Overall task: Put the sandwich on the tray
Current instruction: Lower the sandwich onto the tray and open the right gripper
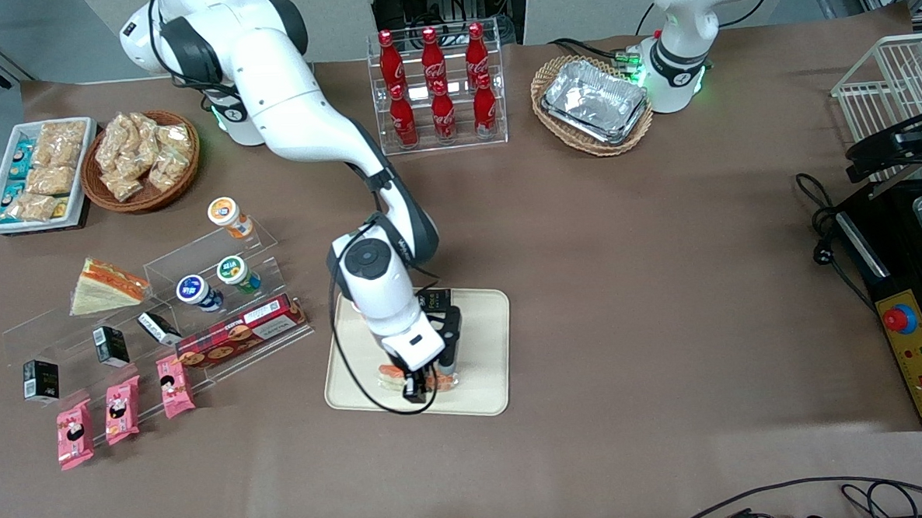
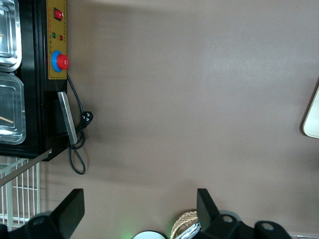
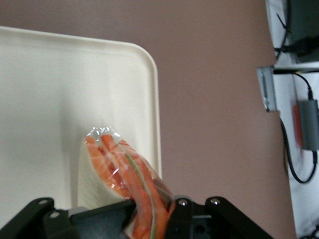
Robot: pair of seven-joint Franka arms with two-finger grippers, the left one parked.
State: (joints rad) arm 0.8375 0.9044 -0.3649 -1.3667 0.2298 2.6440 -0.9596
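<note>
Wrist view: end effector [image 3: 137, 219] gripping sandwich [image 3: 124, 174]

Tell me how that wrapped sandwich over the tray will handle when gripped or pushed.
The sandwich sits in glossy clear wrap, so it may slip somewhat between the gripper fingers. Its bread layers look soft, so it probably squashes and sags rather than staying stiff. Held in the gripper over the tray, it seems unlikely to roll or tip.
</note>
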